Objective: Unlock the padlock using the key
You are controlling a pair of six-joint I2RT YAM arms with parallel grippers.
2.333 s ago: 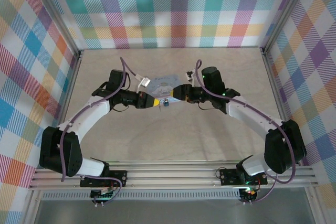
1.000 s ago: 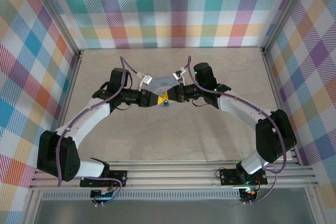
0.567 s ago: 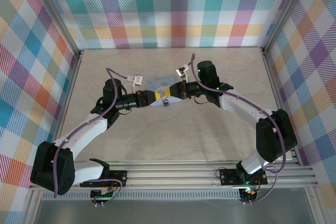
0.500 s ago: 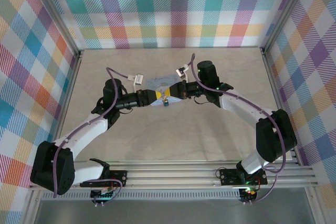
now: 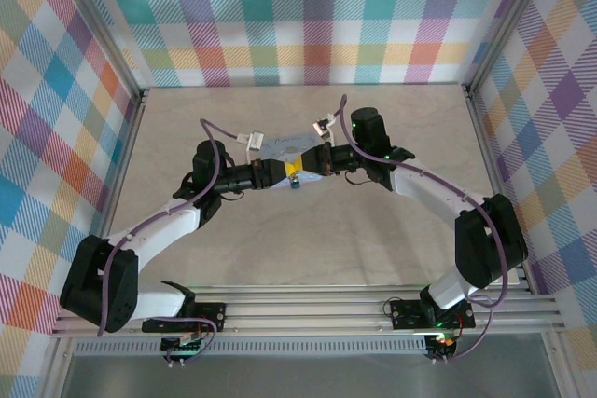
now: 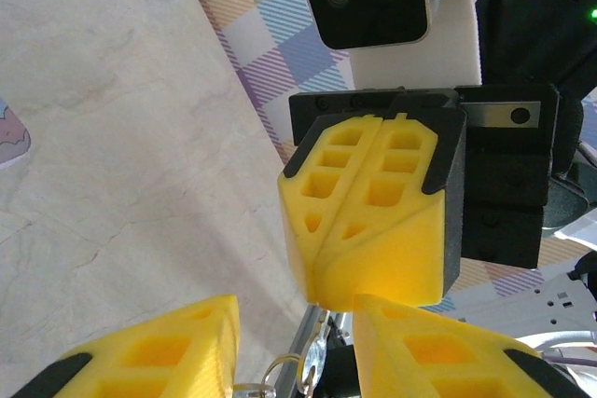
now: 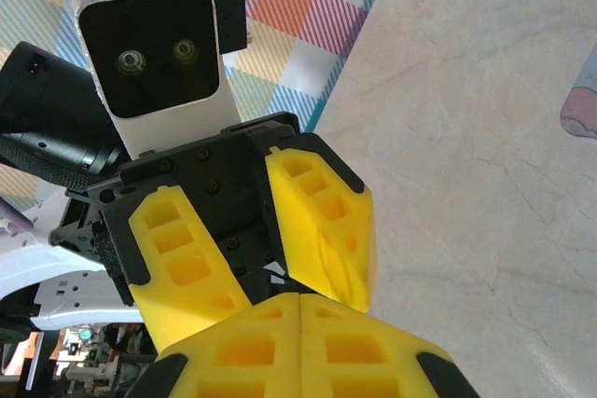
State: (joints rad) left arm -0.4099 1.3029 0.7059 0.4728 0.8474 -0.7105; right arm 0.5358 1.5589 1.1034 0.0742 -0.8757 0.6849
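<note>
Padlock (image 5: 295, 184) just beside tips; left tool (image 6: 294, 323) apart, right tool (image 6: 338, 258) together; tin (image 5: 283, 145) behind.

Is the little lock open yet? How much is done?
Not visibly. Done: the right gripper and left gripper meet tip to tip, the padlock right by them. In hand: the right one is shut and points between the left one's spread fingers, where small metal bits glint. To do: the key is too hidden to make out, so turning it and popping the shackle look yet to come.
</note>
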